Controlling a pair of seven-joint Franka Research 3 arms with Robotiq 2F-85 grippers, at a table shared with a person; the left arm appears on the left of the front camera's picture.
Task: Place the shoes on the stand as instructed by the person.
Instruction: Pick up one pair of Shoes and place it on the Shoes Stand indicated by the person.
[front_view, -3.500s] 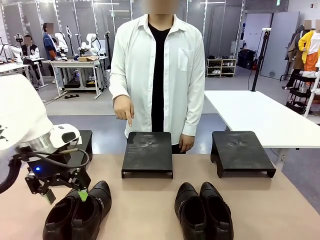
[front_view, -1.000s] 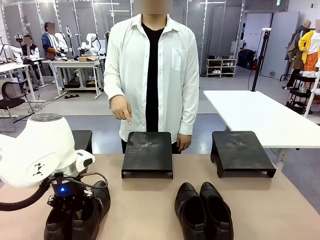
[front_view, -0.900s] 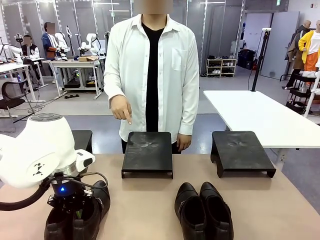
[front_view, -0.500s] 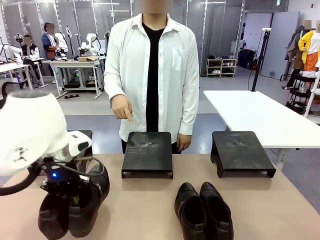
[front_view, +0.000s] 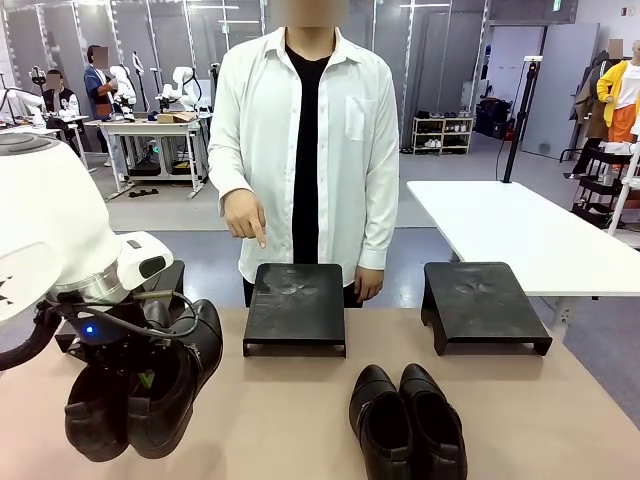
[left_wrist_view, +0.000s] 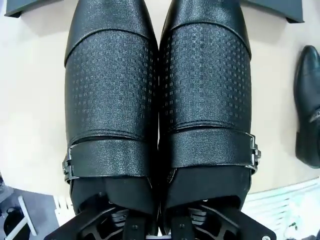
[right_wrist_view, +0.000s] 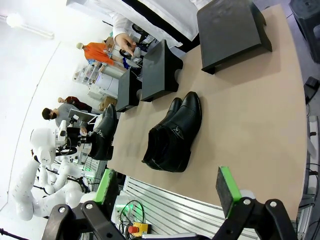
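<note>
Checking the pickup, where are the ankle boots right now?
Front view, left side: the ankle boots hang above the table in the left gripper, left of the middle stand, with the low dress shoes on the table to their right.

Bare table (front_view: 285, 405) between boots (front_view: 175, 400) and middle stand (front_view: 295, 305).

Left hand (front_view: 148, 383) fingertips buried inside ankle boots (front_view: 190, 350); low shoes (front_view: 408, 420) heels cut by bottom edge
</note>
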